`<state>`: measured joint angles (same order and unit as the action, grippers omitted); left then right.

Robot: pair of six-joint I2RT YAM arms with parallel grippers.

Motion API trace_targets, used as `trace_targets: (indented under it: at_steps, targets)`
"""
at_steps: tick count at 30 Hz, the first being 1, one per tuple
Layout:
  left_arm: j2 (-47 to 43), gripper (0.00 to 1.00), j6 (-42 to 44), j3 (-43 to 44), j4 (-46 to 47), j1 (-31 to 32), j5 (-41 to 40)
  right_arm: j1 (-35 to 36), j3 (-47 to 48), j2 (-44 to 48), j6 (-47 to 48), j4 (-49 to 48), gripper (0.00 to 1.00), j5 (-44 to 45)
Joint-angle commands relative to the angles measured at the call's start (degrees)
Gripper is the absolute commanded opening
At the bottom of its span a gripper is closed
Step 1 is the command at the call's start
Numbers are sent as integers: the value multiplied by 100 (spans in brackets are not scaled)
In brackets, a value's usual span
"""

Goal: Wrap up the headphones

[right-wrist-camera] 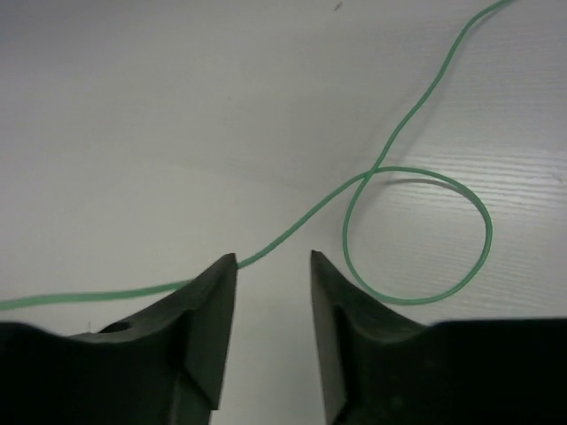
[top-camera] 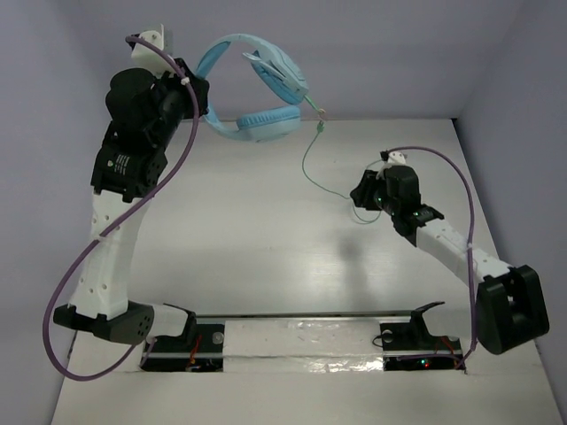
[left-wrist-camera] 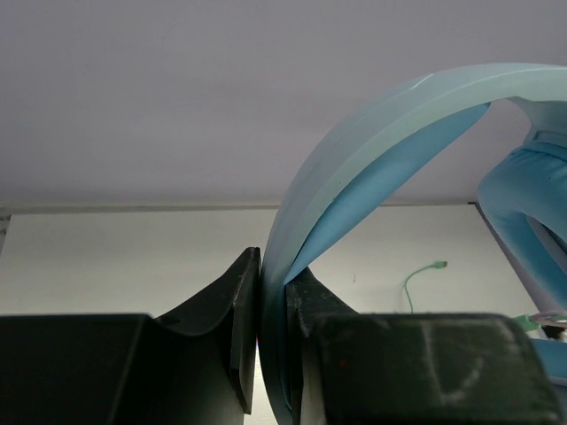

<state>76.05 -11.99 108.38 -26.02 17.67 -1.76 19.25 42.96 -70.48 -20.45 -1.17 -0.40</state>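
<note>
From above, the left hand (top-camera: 202, 104) grips the headphones (top-camera: 266, 124) aloft at far left, and their cable (top-camera: 306, 161) trails onto the tabletop (top-camera: 248, 239). In the left wrist view, that hand pinches the headband (left-wrist-camera: 372, 150). In the right wrist view, the right hand (right-wrist-camera: 273, 266) gapes open with the looped cable just ahead.

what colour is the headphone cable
The cable is pale green, clearest in the right wrist view.
</note>
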Motion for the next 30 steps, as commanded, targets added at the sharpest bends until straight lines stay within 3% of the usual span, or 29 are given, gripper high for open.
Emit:
trace_targets:
  at_steps: [1, 9, 10, 13, 15, 16, 19, 24, 28, 30]
  targets:
    - [-161, 0, -383, 754, 713, 26, 106, 53, 678, -501, 40, 635, 41, 84]
    - [-12, 0, -287, 1378, 572, 26, -149, 53, 783, -800, 164, 678, 38, -486]
    - [32, 0, -269, 1396, 580, 26, -184, 53, 819, -818, 164, 740, 20, -452]
    - [138, 0, -137, 1476, 607, 26, -465, 53, 898, -757, 164, 995, 3, -373]
    - [243, 0, -120, 1449, 668, 26, -580, 53, 855, -678, 138, 979, 5, -477]
    - [296, 0, -111, 1449, 695, 26, -589, 53, 776, -617, 155, 926, 22, -609]
    - [463, 0, -216, 1581, 695, -27, -458, 158, 617, -564, 339, 471, 58, -899]
    - [665, 0, -287, 1923, 581, -27, -228, 685, 924, -1011, 805, 388, 57, -1251]
    - [727, 0, -216, 2003, 563, -27, -342, 1002, 1153, -1258, 1016, 889, 43, -787]
    - [753, 0, -190, 2021, 616, -27, -448, 1002, 1023, -961, 894, 856, 33, -899]
